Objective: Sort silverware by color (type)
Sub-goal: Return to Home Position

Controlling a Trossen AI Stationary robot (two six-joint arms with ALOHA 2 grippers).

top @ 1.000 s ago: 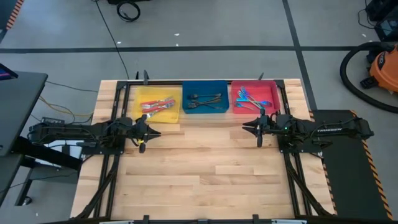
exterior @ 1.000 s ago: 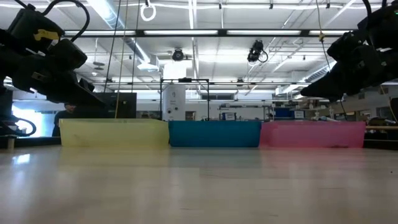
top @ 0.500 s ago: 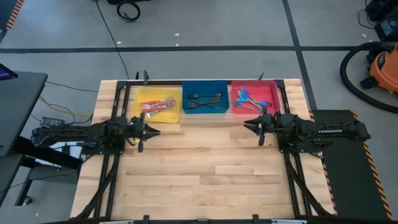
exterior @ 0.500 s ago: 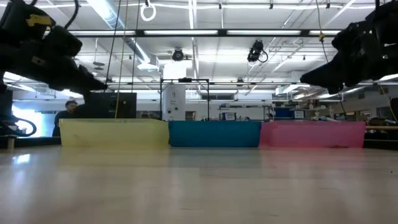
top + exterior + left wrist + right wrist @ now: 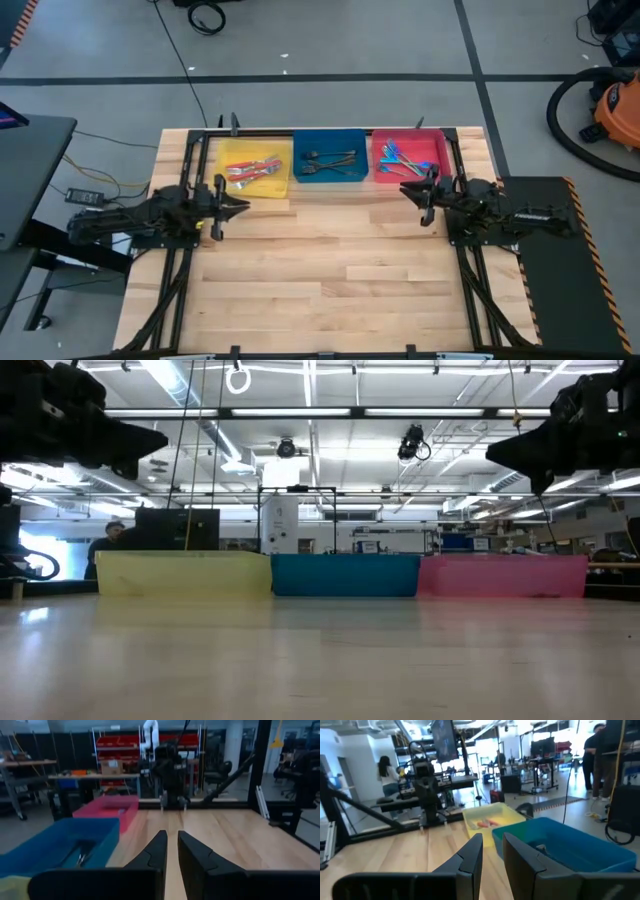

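Note:
The silverware lies sorted in three bins at the table's far edge. Red-handled pieces (image 5: 254, 168) are in the yellow bin (image 5: 228, 152), dark grey pieces (image 5: 330, 160) in the blue bin (image 5: 330, 136), and blue-handled pieces (image 5: 402, 158) in the red bin (image 5: 432, 150). My left gripper (image 5: 243, 206) (image 5: 171, 837) hovers shut and empty just near of the yellow bin. My right gripper (image 5: 404, 189) (image 5: 492, 840) hovers shut and empty just near of the red bin. Both are raised high above the table in the low view, the left gripper (image 5: 158, 436) and the right gripper (image 5: 493, 456).
Bare wooden table (image 5: 330, 270) stretches from the bins to the near edge. The two arms face each other across it, and each wrist view shows the other arm far off (image 5: 172, 775) (image 5: 425, 780). People stand in the room beyond (image 5: 385, 775).
Both grippers have risen and drawn back, the left toward the table's left edge, the right toward the right and far edges. Both have tipped up toward level. The silverware has stayed in the bins.

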